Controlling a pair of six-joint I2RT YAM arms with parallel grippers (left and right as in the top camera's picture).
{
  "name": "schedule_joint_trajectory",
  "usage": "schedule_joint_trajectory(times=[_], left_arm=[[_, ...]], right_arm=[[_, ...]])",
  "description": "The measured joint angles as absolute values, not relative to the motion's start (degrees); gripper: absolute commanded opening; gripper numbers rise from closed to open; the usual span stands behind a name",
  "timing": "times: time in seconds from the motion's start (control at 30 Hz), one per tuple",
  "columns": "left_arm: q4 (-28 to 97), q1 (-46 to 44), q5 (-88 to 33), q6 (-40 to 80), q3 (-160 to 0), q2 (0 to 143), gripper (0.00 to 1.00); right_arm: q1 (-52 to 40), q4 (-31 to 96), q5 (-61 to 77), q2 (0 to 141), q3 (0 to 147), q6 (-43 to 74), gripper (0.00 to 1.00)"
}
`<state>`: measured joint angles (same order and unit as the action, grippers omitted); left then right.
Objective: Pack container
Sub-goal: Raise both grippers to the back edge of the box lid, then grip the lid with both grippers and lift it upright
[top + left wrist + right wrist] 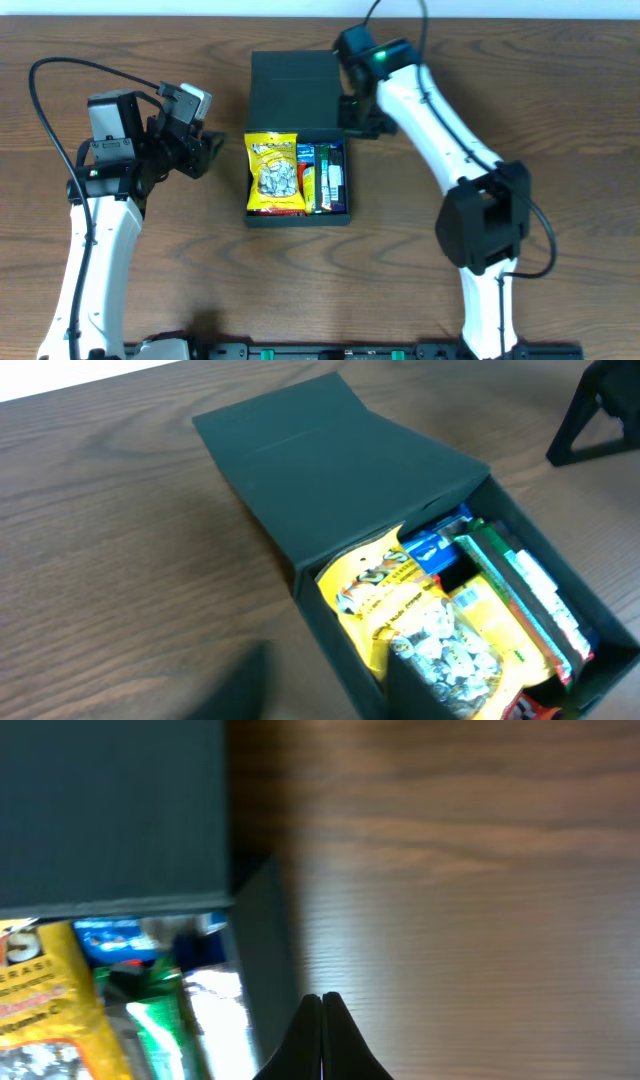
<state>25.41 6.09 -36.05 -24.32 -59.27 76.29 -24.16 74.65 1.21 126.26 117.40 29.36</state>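
Observation:
The container [298, 215] is a matte black box in the middle of the table. Its flap lid [292, 85] lies open toward the far side. Inside, a yellow snack packet [275, 175] fills the left part, with blue and green packets [325, 175] on edge to its right. My left gripper [212, 152] hovers just left of the box, its dark fingers [425, 690] a little apart and nothing between them. My right gripper [355, 112] is shut and empty at the box's far right corner. In the right wrist view its tips [322, 1000] meet just outside the right wall [265, 960].
The wooden table [560, 100] extends on all sides of the box. Black cables [60, 70] run from the left arm across the far left. A dark rail [330, 350] lies along the near edge.

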Motion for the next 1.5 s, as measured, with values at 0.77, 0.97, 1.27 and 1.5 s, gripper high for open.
schedule_joint_trajectory(times=[0.77, 0.97, 1.27, 1.5], left_arm=[[14.50, 6.09, -38.46, 2.83, -61.63, 95.04, 0.06], [24.10, 5.04, -36.01, 7.51, -80.90, 108.20, 0.06], [38.17, 1.02, -34.79, 7.90, -100.77, 124.33, 0.06], [38.65, 1.69, -34.48, 7.90, -101.30, 124.42, 0.06]], right_arm=[[-17.06, 60.14, 9.91, 126.76, 117.86, 9.67, 0.01], [-9.98, 55.48, 23.86, 134.54, 118.48, 9.10, 0.02], [-10.33, 53.58, 36.69, 143.76, 118.43, 8.88, 0.02], [-11.44, 47.94, 40.88, 143.76, 118.43, 9.30, 0.02]])
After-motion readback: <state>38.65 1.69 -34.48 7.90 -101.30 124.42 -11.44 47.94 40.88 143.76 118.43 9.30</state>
